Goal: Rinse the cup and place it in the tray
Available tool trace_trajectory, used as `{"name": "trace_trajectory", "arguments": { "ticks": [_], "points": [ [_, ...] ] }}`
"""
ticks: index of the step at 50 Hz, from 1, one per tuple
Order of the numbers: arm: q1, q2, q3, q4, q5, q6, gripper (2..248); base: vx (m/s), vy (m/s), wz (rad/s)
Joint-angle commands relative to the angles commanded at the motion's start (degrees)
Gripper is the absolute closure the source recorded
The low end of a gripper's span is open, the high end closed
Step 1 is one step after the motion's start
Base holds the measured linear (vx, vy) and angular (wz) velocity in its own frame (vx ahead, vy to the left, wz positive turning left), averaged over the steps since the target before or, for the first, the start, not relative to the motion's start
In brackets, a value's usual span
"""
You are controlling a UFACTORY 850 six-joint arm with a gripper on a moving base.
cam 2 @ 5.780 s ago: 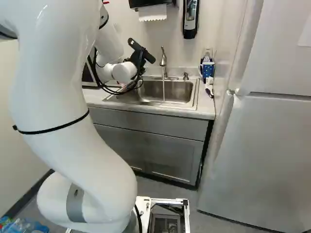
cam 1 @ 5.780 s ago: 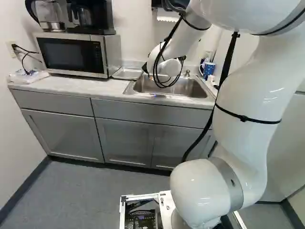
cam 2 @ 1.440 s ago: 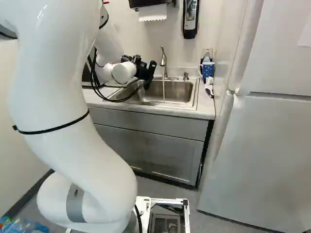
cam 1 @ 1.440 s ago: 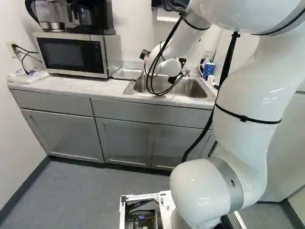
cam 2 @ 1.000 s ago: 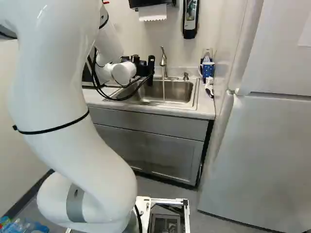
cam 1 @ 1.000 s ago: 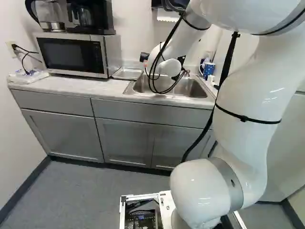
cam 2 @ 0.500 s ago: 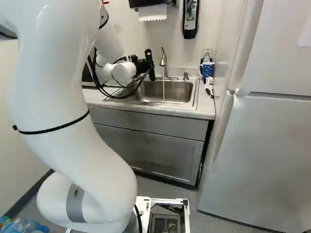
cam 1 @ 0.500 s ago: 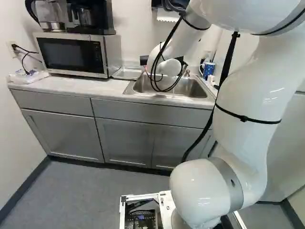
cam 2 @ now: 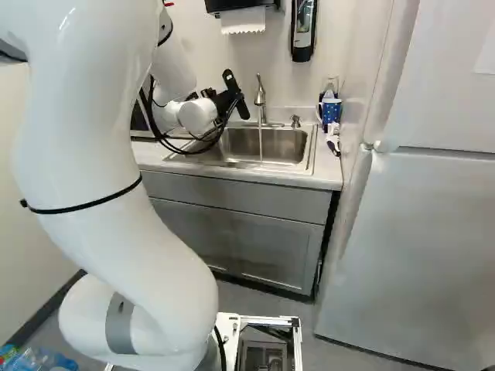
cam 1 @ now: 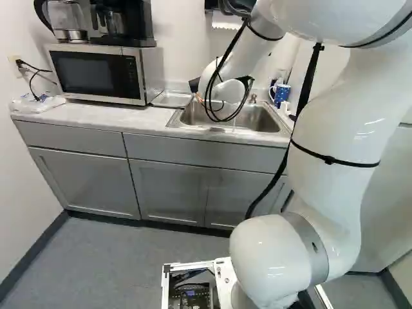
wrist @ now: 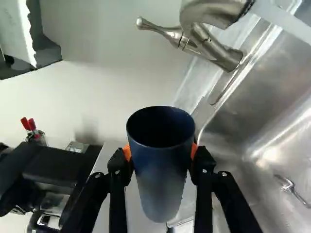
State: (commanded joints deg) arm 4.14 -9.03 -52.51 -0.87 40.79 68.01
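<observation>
In the right base view my gripper (cam 2: 232, 96) hangs over the left side of the sink (cam 2: 291, 145), left of the faucet (cam 2: 261, 99). Seen from the wrist, the gripper (wrist: 162, 153) is shut on a dark blue cup (wrist: 164, 167), whose orange-padded sides of grip press it from both sides. The cup's round mouth and dark inside show. Water (wrist: 287, 20) runs from the faucet (wrist: 214, 48) in the wrist view, apart from the cup. A metal tray (cam 1: 172, 98) lies on the counter between microwave and sink in the left base view.
The microwave (cam 1: 96, 74) stands left of the tray, with coffee makers (cam 1: 116, 19) on top. A spotted blue mug (cam 2: 331, 111) stands right of the sink, near the fridge (cam 2: 418, 224). A soap dispenser (cam 2: 304, 29) and paper towel holder (cam 2: 243, 19) hang above.
Over the last second my gripper has turned at the wrist, from nearly upright to a slant in the right base view. The base has not moved.
</observation>
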Motion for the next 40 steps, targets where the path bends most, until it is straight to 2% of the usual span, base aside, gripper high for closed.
{"name": "trace_trajectory", "arguments": {
  "ticks": [40],
  "points": [
    [0.00, 0.00, 0.00, 0.00, 0.00, -24.08, 125, 0.000, 0.000, 0.000]
  ]
}}
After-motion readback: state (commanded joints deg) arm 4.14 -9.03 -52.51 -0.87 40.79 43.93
